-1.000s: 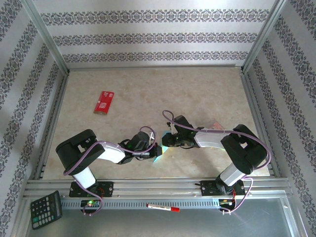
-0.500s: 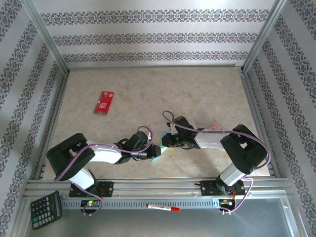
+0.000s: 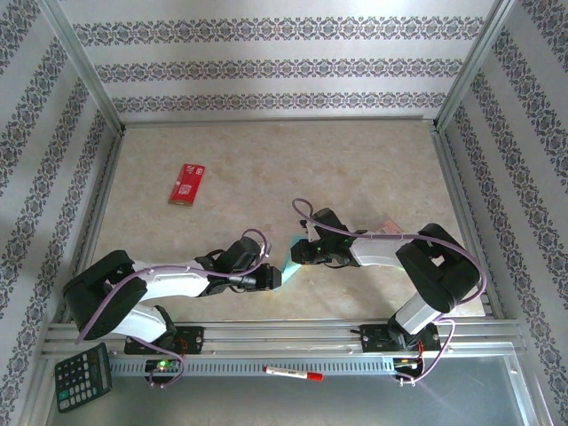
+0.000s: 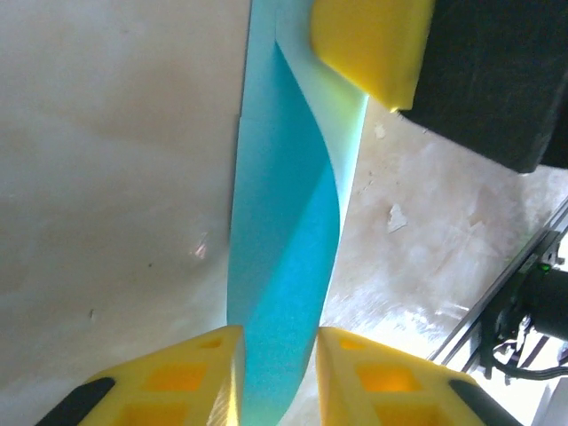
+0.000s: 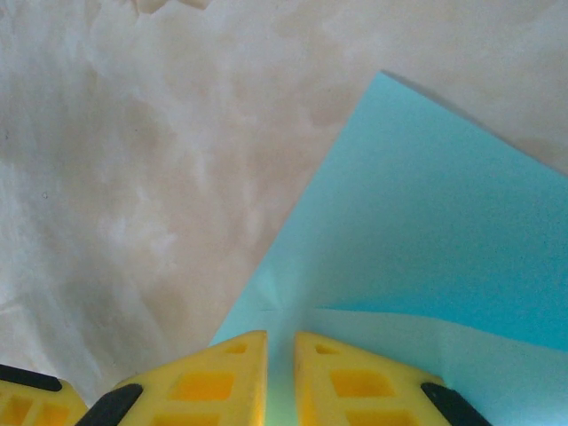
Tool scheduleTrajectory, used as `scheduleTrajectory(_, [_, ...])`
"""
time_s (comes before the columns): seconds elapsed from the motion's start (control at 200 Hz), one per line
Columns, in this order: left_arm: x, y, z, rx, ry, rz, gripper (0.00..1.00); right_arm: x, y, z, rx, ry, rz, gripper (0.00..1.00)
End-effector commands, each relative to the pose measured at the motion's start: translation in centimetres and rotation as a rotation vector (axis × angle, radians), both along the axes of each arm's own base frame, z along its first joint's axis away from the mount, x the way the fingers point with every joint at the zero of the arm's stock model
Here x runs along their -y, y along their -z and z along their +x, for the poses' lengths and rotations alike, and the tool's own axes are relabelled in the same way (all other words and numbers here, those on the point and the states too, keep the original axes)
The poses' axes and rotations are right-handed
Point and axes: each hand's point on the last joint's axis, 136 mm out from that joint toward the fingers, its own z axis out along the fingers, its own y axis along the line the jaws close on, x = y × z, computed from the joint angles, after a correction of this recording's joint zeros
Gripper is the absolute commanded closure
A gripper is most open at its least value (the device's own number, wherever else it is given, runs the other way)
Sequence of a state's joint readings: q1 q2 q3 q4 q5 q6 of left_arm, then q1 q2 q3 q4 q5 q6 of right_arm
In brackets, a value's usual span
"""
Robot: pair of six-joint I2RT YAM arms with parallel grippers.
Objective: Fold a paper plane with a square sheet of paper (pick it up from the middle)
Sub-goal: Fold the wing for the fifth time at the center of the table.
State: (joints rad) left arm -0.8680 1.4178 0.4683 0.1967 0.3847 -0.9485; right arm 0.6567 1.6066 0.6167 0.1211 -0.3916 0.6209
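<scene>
The square sheet of paper [image 3: 289, 264] is light teal-blue, creased into a narrower shape and lying on the table between the two grippers at centre front. My right gripper [image 3: 298, 252] is slightly open at one edge of it; in the right wrist view the paper [image 5: 426, 231] runs into the thin slot between the yellow fingers [image 5: 280, 344]. My left gripper [image 3: 271, 277] is at the paper's other end. In the left wrist view the twisted strip [image 4: 284, 257] passes between the parted fingers [image 4: 280, 346], with a gap on one side. The right gripper's yellow finger [image 4: 373, 44] shows at the top.
A red rectangular packet [image 3: 187, 183] lies at the left on the beige table [image 3: 266, 160]. A small pink packet [image 3: 387, 227] peeks out behind the right arm. A calculator [image 3: 82, 376] and a red pen [image 3: 293, 373] rest on the metal front ledge. Frame rails border the table.
The left arm's elbow has dropped down and swung left, stretching the arm out low, while its gripper stayed at the paper. The right arm has hardly moved.
</scene>
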Motion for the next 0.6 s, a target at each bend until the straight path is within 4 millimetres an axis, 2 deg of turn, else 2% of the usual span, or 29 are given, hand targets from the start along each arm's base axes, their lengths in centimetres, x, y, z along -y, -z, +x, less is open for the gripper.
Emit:
scheduleTrajectory(0.0, [-0.1, -0.4, 0.3, 0.012, 0.031, 0.025, 0.79, 1.7, 2.6, -1.5, -0.069, 0.001, -0.084, 0.82])
scheduleTrajectory(0.19, [0.0, -0.3, 0.2, 0.009, 0.038, 0.017, 0.88, 1.8, 2.8, -1.6, -0.074, 0.0, -0.087, 0.83])
scheduleTrajectory(0.595, [-0.4, 1.2, -0.6, -0.066, 0.011, -0.009, 0.97, 1.7, 3.0, -1.5, -0.078, 0.001, -0.091, 0.83])
